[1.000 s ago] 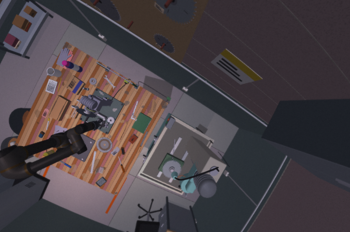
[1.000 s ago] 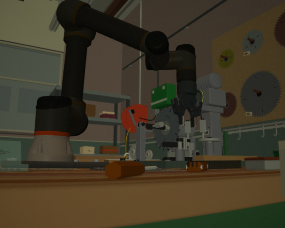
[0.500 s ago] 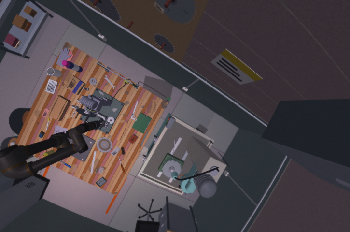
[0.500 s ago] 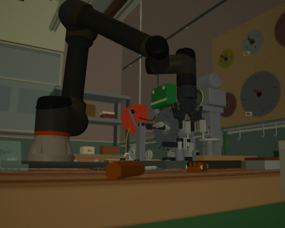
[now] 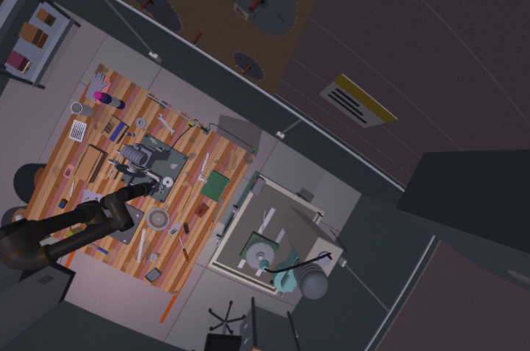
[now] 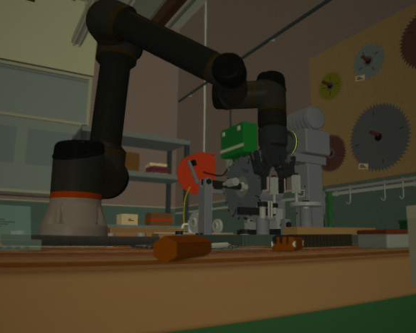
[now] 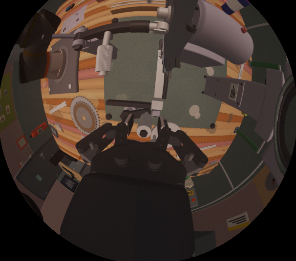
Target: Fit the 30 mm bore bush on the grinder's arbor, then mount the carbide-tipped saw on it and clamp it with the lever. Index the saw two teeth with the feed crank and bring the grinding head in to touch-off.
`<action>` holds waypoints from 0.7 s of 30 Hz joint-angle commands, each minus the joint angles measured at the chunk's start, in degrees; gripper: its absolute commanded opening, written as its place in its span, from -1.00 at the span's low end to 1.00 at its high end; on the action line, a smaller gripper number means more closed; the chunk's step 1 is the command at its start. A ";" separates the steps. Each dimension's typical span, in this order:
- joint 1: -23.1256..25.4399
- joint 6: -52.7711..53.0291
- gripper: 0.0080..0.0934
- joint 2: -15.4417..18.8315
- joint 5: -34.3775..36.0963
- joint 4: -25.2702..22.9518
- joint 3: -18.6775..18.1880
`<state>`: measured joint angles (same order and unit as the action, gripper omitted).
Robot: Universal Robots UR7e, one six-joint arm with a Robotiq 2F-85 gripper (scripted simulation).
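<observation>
My gripper (image 7: 144,128) (image 6: 275,178) points straight down over the grinder, open and holding nothing, with the knurled white handle of the feed crank (image 7: 144,126) (image 6: 274,184) standing between its fingers. The carbide-tipped saw (image 6: 241,190) (image 7: 176,15) stands upright on the arbor, seen edge-on from the wrist camera. The black clamp lever (image 7: 116,29) with its knurled grip (image 7: 103,57) reaches toward the saw's hub from the left. The grinding head's grey motor (image 7: 223,37) (image 6: 307,134) sits on the saw's far side. The grinder (image 5: 149,163) rests on a green base plate mid-bench.
The saw's toothed rim and the grinder column (image 6: 311,186) stand close beside my fingers. A spare saw blade (image 7: 82,115) (image 5: 158,218) lies flat on the bench by my arm's base plate. An orange-handled tool (image 6: 182,247) and small tools litter the bench front.
</observation>
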<state>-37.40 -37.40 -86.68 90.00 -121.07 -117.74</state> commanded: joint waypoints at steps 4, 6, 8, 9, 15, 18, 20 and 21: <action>0.00 0.00 0.05 -0.03 0.00 -0.03 0.02; 0.00 0.00 0.05 -0.02 0.00 -0.03 0.02; 0.00 0.00 -0.02 -0.02 0.00 -0.03 0.02; 0.00 0.00 -0.06 -0.02 0.00 -0.03 0.02; 0.00 0.00 -0.34 -0.02 0.00 -0.03 0.02; 0.00 0.00 -0.48 -0.02 0.00 -0.03 0.02; 0.00 0.00 -0.58 -0.02 0.00 -0.03 0.02; 0.00 0.00 -0.62 -0.02 0.00 -0.03 0.02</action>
<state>-37.40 -37.40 -86.69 90.01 -121.07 -117.73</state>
